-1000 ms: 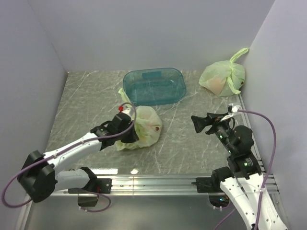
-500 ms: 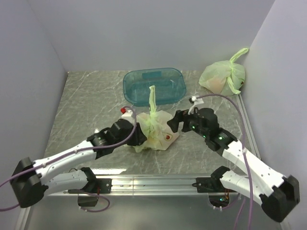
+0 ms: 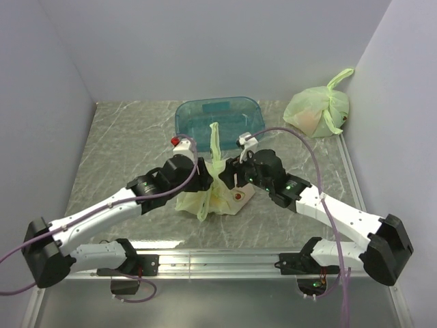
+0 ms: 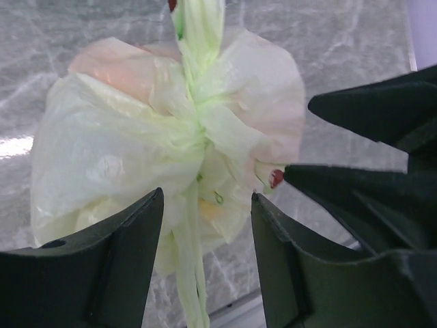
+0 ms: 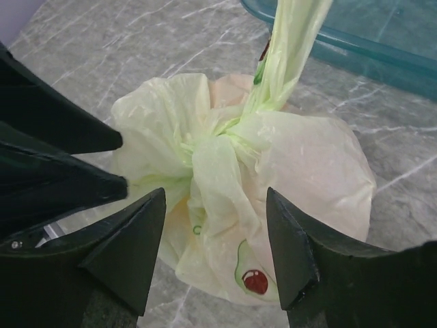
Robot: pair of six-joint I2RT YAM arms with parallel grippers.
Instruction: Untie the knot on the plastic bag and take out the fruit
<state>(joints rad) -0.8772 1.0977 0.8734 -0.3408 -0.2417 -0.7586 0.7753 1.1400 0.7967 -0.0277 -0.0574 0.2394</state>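
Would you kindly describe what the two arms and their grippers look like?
The left arm and right arm are white links with black joints. The left gripper and right gripper have black wedge-shaped fingers. A purple cable runs along each.

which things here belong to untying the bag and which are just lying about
Job in hand: bag; knot; fruit inside, only a pink tint through the film; left tool and right tool, both open at the bag.
Lying about: second bag, far right; tub behind, maybe for the fruit.
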